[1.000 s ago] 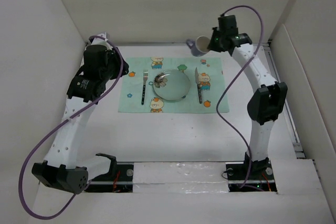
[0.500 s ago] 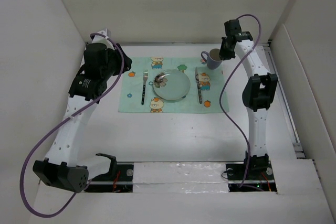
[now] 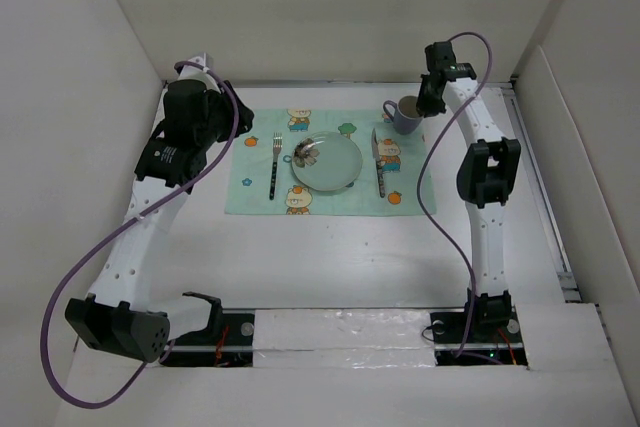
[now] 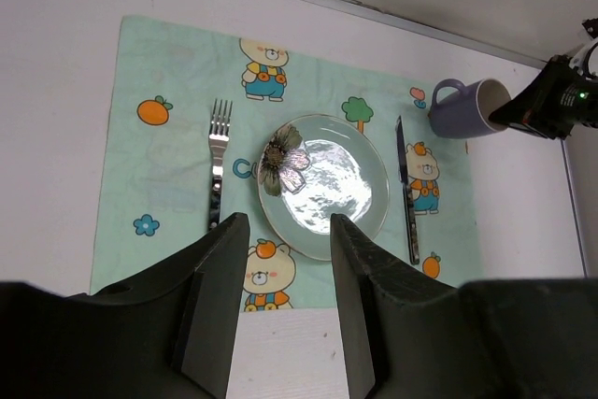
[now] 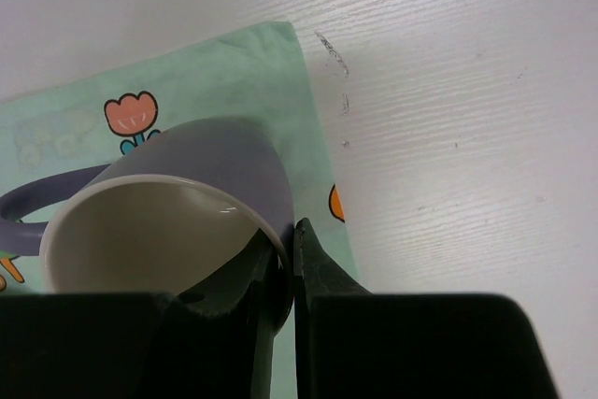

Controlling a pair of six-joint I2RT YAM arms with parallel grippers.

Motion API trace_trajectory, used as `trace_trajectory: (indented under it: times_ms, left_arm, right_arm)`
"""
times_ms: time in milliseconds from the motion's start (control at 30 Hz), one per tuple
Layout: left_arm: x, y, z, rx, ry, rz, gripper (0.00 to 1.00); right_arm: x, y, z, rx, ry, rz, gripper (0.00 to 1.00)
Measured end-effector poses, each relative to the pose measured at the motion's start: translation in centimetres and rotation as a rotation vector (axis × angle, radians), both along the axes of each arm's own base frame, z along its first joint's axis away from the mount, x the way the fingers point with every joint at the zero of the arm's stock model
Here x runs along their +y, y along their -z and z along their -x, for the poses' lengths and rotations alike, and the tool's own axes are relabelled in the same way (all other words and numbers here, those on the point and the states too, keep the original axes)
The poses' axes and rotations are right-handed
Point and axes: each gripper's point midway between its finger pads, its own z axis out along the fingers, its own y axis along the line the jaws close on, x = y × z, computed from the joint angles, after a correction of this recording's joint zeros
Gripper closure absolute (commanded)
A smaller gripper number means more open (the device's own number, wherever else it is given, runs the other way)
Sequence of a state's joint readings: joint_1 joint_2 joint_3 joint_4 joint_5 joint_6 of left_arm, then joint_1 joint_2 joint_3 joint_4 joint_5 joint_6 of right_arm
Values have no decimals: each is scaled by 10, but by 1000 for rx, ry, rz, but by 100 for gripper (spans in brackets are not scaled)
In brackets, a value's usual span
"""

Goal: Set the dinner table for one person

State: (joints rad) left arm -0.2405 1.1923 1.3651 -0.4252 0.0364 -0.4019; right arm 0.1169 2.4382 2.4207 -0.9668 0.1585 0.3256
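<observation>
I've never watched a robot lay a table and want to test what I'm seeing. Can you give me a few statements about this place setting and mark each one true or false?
1. The fork lies on the placemat, left of the plate. True.
2. The knife rests across the plate. False: it lies on the placemat, to the right of the plate.
3. The right gripper is pinching the rim of the purple mug. True.
4. The left gripper holds a spoon. False: its jaws are open and empty, above the placemat.
5. The mug is at the placemat's near left corner. False: it is at the far right corner, beyond the knife.
</observation>
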Motion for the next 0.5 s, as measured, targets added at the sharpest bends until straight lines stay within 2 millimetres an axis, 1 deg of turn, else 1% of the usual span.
trace_trajectory:
  times_ms: [33, 100, 133, 167, 233, 267, 333, 400, 433, 500]
  left_arm:
    - [0, 0, 0, -1, 0, 0, 63]
    - [0, -1, 0, -4, 0, 1, 63]
    - [0, -1, -1, -4, 0, 1, 62]
    - [0, -1, -1, -6, 0, 1, 61]
    - [0, -3, -1, -11, 0, 3, 60]
    - [0, -3, -2, -14, 0, 4, 59]
    - [-1, -5, -2, -20, 0, 5, 57]
    - [-1, -6, -3, -27, 0, 6, 56]
    - [-1, -7, -3, -30, 0, 7, 56]
    - [-1, -10, -3, -38, 1, 9, 54]
  right_arm:
    - [0, 1, 0, 2, 2, -1, 90]
    - [0, 2, 0, 2, 6, -4, 81]
    - [1, 1, -1, 0, 8, -7, 75]
    - [2, 1, -2, -6, 9, -14, 65]
    - [4, -1, -5, -19, 15, -30, 56]
    - [5, -2, -5, -23, 13, -40, 50]
    - [6, -9, -9, -44, 14, -66, 48]
    - [6, -23, -11, -75, 17, -101, 45]
    - [4, -33, -13, -99, 20, -118, 44]
    - [3, -63, -13, -156, 17, -163, 43]
